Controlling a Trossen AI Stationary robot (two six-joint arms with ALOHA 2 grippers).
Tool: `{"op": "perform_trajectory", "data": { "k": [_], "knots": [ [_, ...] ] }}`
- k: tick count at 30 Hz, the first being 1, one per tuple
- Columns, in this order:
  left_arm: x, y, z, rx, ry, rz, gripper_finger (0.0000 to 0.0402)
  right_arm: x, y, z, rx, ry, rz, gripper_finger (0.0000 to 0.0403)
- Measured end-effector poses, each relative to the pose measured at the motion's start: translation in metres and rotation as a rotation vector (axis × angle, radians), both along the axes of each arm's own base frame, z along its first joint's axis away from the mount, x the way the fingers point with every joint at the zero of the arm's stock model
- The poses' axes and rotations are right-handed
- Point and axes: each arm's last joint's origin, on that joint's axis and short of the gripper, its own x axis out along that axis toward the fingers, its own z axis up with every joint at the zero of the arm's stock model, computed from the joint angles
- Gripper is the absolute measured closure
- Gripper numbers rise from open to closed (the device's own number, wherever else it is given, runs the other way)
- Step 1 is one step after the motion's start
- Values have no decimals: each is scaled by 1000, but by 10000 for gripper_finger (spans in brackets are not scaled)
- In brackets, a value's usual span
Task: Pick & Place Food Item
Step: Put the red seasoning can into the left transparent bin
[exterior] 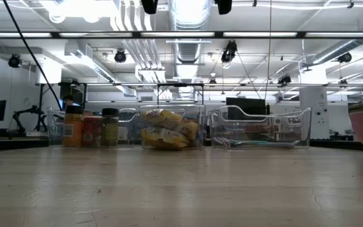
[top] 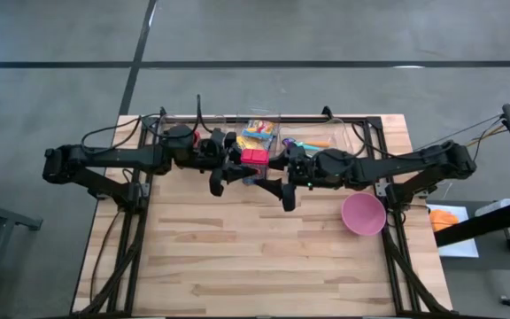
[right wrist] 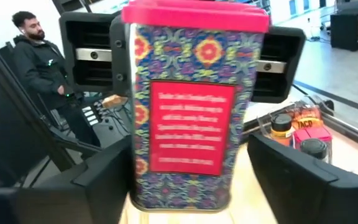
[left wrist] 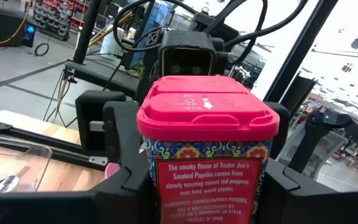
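A patterned smoked-paprika tin [top: 254, 157] with a red lid hangs upright in the air over the far middle of the table. My left gripper [top: 242, 162] reaches in level from the left and is shut on it. My right gripper [top: 271, 167] comes level from the right and is open. In its wrist view its fingers [right wrist: 98, 180] stand on either side of the tin's lower half [right wrist: 188, 162]; I cannot tell whether they touch it. The left wrist view shows the tin [left wrist: 207, 143] close up, with the right gripper's body behind it. The low view shows only gripper tips at its top edge, and no tin. My left gripper pinches the tin's two narrow sides [left wrist: 151, 174] between its two fingers, coming level from the table's left. Seen from the right wrist, its fingers [right wrist: 118, 68] sit on the tin's upper part, just under the lid. The tin stays upright, lifted clear of the table.
Clear bins line the far edge: one with jars [exterior: 87, 129], one with yellow bags [exterior: 169, 132], one with utensils [exterior: 260, 129]. A pink bowl [top: 363, 213] sits at the right. A person [right wrist: 39, 56] stands beyond the table. Bare wood fills the near half.
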Motion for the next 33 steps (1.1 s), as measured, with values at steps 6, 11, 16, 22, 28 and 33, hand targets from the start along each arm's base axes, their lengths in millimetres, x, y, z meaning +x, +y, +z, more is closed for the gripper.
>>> {"op": "perform_trajectory", "data": {
  "k": [6, 11, 16, 22, 28, 33],
  "knots": [
    [0, 0, 0, 1, 3, 1, 233, 7, 1, 2, -10, 2, 18, 192],
    [0, 0, 0, 6, 4, 2, 233, 6, 1, 4, -17, 2, 20, 213],
    [0, 0, -1, -12, 9, 3, 214, 5, 1, 3, -17, 16, 25, 213],
    [0, 0, 0, -76, 20, 1, 108, 5, 1, 0, -35, 49, 26, 213],
    [0, -1, -2, -80, 37, -34, 85, 4, 2, -3, -28, 121, 68, 213],
    [-1, -2, -5, -82, 75, -104, 84, 0, 4, -7, -9, 180, 168, 213]
  ]
}}
